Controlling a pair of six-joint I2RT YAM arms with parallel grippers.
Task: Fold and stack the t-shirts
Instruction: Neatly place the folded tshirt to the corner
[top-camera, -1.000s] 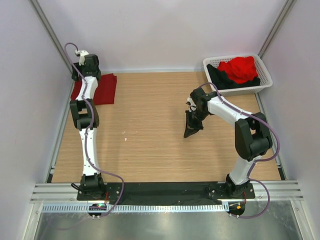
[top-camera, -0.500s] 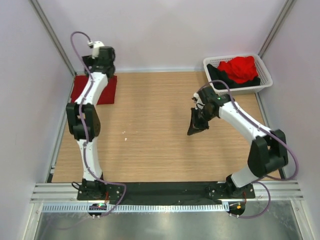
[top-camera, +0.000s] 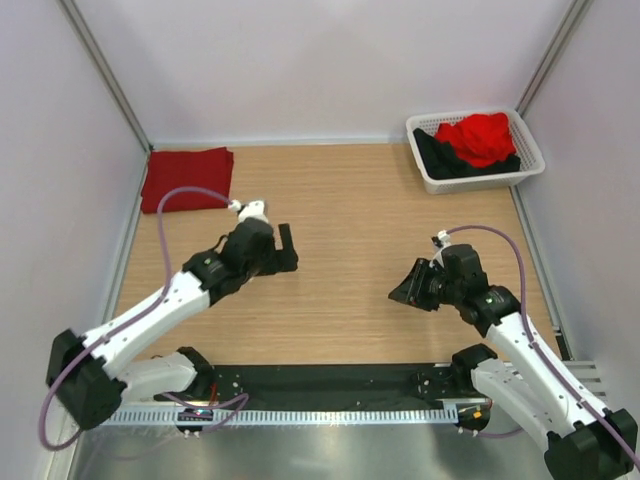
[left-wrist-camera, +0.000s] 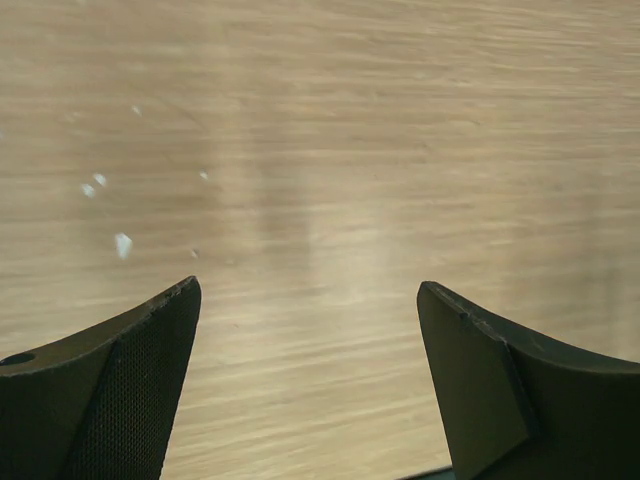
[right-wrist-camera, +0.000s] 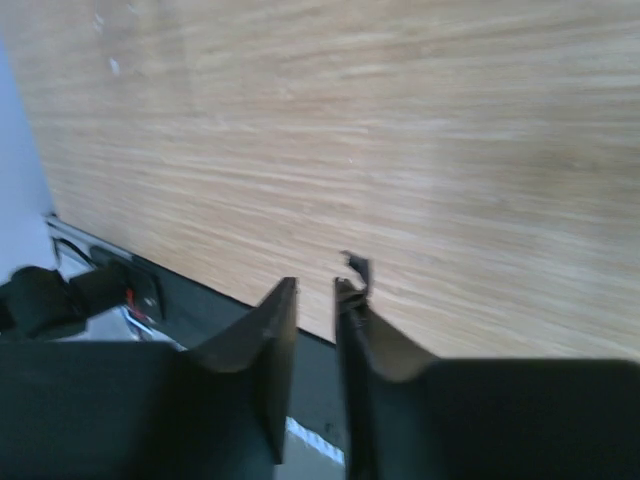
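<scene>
A folded dark crimson t-shirt (top-camera: 186, 178) lies flat at the table's far left corner. A brighter red t-shirt (top-camera: 480, 138) is heaped on a black t-shirt (top-camera: 438, 157) in the white basket (top-camera: 530, 165) at the far right. My left gripper (top-camera: 288, 248) hovers over bare wood left of centre, well away from the crimson shirt. In the left wrist view the left gripper (left-wrist-camera: 310, 290) stands wide open and empty. My right gripper (top-camera: 403, 290) is low over the wood at the near right. In its own view the right gripper (right-wrist-camera: 317, 285) shows a narrow gap with nothing in it.
The black base rail (top-camera: 330, 380) runs along the near edge under both arms and shows in the right wrist view (right-wrist-camera: 200, 300). White walls close in the left, back and right sides. A few pale specks (left-wrist-camera: 122, 244) dot the wood.
My left arm drew back from the crimson shirt at the far corner to mid-table, jaws widening. My right arm pulled back toward the near edge and its shut jaws parted slightly.
</scene>
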